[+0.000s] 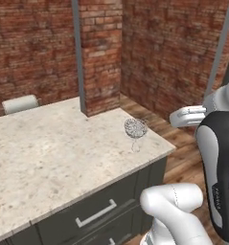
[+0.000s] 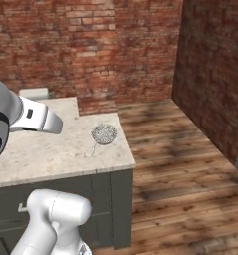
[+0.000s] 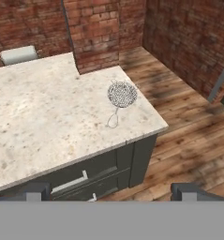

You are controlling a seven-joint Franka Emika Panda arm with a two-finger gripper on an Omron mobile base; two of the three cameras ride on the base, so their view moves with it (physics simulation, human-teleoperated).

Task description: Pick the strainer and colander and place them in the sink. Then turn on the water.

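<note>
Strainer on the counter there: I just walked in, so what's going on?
Nothing is being handled yet. The strainer lies near the corner of the stone counter, its wire handle pointing toward the front edge. The gripper hangs open, well back from the counter, its fingers apart and holding nothing.

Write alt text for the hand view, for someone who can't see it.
A small silvery wire-mesh strainer sits near the right corner of a pale speckled stone counter, its thin loop handle pointing toward the front edge. The open gripper hangs well short of it, above dark drawer fronts, with brick walls and a wooden floor behind.
</note>
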